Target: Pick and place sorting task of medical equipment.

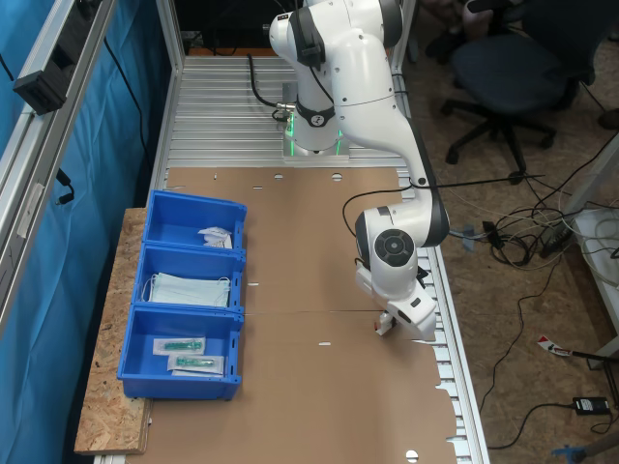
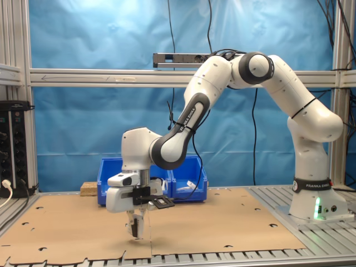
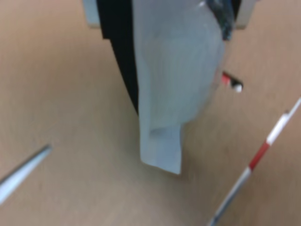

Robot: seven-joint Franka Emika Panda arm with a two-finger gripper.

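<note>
My gripper (image 1: 384, 327) (image 2: 137, 228) hangs just above the brown cardboard near the table's edge, at the first exterior view's right. It is shut on a thin white, half-clear packet (image 3: 174, 84) (image 2: 146, 225), the medical equipment, which hangs down past the black finger (image 3: 120, 56). The packet's lower end is folded over. More white packets (image 1: 215, 235) lie in the farthest of three blue bins (image 1: 193, 208), across the cardboard from the gripper.
The middle bin holds pale blue face masks (image 1: 191, 288). The nearest bin holds clear packets with green parts (image 1: 184, 346). The bins stand on the cardboard beside a chipboard slab (image 1: 106, 387). The arm's base (image 1: 314, 135) sits on the slatted metal table. Cables and an office chair (image 1: 513, 68) are on the floor beyond the edge.
</note>
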